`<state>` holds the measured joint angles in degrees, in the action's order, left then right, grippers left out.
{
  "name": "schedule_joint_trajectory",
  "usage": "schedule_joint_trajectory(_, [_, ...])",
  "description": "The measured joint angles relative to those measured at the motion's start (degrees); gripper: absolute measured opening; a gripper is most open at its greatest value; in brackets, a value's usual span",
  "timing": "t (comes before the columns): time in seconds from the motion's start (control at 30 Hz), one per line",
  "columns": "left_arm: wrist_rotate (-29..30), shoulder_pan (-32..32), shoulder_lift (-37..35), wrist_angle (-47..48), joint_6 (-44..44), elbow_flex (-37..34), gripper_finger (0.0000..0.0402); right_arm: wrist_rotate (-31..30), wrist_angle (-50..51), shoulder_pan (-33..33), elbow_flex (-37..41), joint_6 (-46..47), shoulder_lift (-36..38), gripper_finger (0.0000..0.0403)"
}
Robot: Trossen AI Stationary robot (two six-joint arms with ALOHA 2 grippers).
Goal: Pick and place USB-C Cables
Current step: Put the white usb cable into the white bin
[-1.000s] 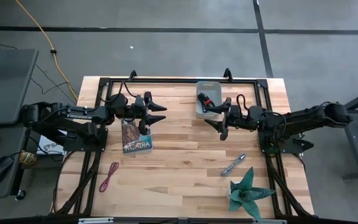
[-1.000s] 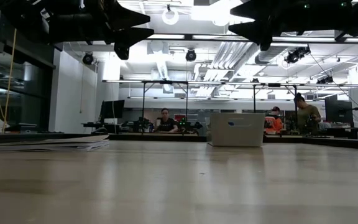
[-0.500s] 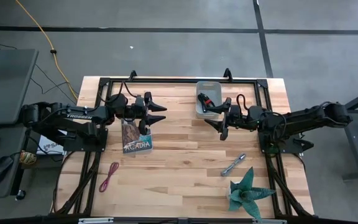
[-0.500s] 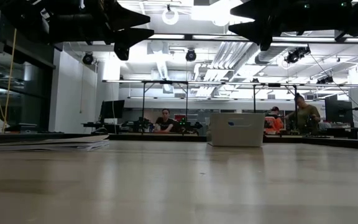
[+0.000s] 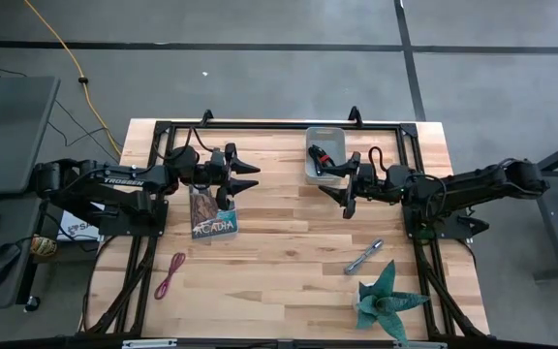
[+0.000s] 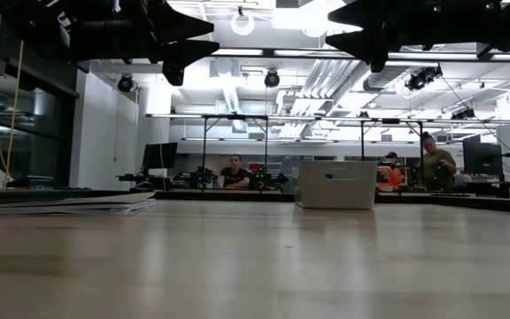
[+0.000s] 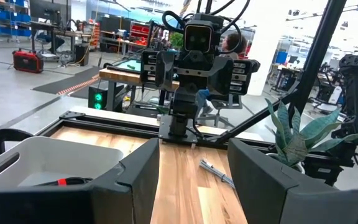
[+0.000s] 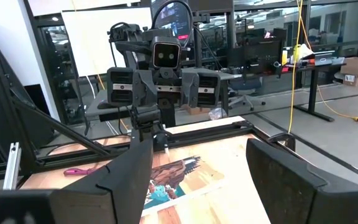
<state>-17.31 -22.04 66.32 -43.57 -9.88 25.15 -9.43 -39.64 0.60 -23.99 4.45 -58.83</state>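
White lettering "TROSSEN" runs along the left arm, and the illustrated paperback book (image 5: 211, 214) under it reads "ACADIA". Both arms stretch level above the light wooden table (image 5: 289, 271), facing each other. The left gripper (image 5: 251, 175), upper left of centre, has its fingers spread apart and empty; so does the right gripper (image 5: 332, 188), just below the clear plastic bin (image 5: 311, 171). A red-and-black coiled cable (image 5: 324, 155) lies inside that bin. The maroon-pink coiled cable (image 5: 170, 274) lies at lower left, well apart from both grippers.
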Motion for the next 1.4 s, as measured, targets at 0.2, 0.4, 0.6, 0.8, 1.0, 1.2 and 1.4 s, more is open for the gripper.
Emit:
schedule_joint_trajectory(0.2, [0.00, 0.00, 0.00, 0.00, -0.42, 0.00, 0.0170, 2.65, 0.52, 0.00, 0.00, 3.93, 0.00, 0.0250])
schedule_joint_trajectory(0.4, [-0.01, 0.00, 0.00, -0.02, -0.42, 0.00, 0.0170, 11.30, 3.12, -1.51, -1.84, 6.83, -0.02, 0.0250])
schedule_joint_trajectory(0.6, [0.00, 0.00, 0.00, -0.04, -0.22, 0.00, 0.0170, 8.54, 35.92, -8.57, -14.12, 11.21, -0.44, 0.0250])
schedule_joint_trajectory(0.8, [-0.01, 0.02, 0.00, -0.03, -0.01, 0.00, 0.0170, -1.72, 70.17, -17.72, -24.00, 21.52, -4.21, 0.0250])
schedule_joint_trajectory(1.0, [-0.02, 0.04, 0.00, 0.00, -0.01, 0.02, 0.0170, 4.06, 83.73, -24.38, -24.58, 23.17, -8.42, 0.0250])
schedule_joint_trajectory(1.2, [-0.02, 0.04, 0.02, 0.04, -0.01, 0.02, 0.0170, 8.95, 86.12, -28.40, -22.13, 27.57, -12.90, 0.0250])
schedule_joint_trajectory(1.4, [-0.02, 0.04, 0.02, 0.02, 0.01, 0.02, 0.0170, 7.29, 85.28, -29.62, -22.05, 23.27, -17.71, 0.0250])
